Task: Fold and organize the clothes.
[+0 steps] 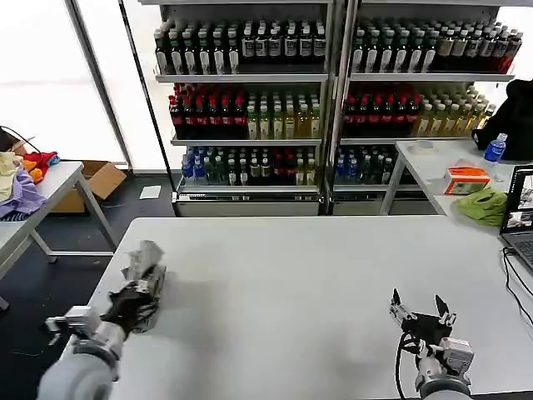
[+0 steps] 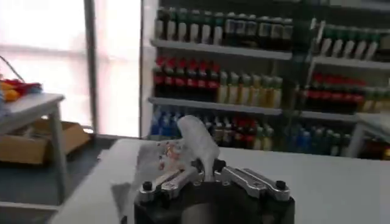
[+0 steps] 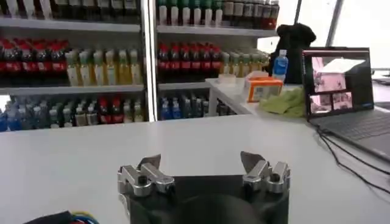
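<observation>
A grey shirt (image 1: 143, 268) with small colourful prints hangs bunched near the left edge of the white table (image 1: 283, 283). My left gripper (image 1: 141, 285) is shut on its cloth and holds it partly lifted. In the left wrist view the shirt (image 2: 183, 146) rises as a crumpled peak from between the closed fingers of the left gripper (image 2: 206, 171). My right gripper (image 1: 419, 311) stands open over the table's near right part, with nothing between its fingers. In the right wrist view the right gripper (image 3: 201, 163) has its two fingertips wide apart above bare tabletop.
A laptop (image 1: 520, 215) with cables sits at the table's right edge. Shelves of bottles (image 1: 333, 92) stand behind. A side table (image 1: 437, 162) at the back right holds a green cloth and an orange box. Another table (image 1: 33, 200) with clothes is at the left.
</observation>
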Robot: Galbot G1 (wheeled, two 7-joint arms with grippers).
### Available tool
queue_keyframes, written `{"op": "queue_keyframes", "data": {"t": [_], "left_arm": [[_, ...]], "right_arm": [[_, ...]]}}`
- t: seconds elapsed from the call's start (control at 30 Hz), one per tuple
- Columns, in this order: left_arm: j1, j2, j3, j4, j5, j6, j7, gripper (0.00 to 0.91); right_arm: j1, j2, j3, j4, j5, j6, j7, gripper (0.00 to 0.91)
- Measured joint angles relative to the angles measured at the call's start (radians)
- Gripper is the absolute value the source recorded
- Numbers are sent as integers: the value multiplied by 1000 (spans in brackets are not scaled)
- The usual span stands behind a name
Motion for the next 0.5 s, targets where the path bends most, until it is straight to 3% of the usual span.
{"op": "queue_keyframes", "data": {"t": [0.27,0.43,0.47,0.5], "left_arm": [[-130,-115,276,3,-23,21,-52,0],[-192,-160,370,36,-21,29,-62,0],[-200,-164,381,43,-21,29,-65,81],[-207,-168,391,50,-21,30,-66,453]], "right_arm": [[-32,28,11,13,-31,4,-8,907],[-35,33,9,13,-43,1,-9,907],[-34,33,8,12,-45,-1,-9,907],[-32,35,5,12,-47,-3,-8,907]]}}
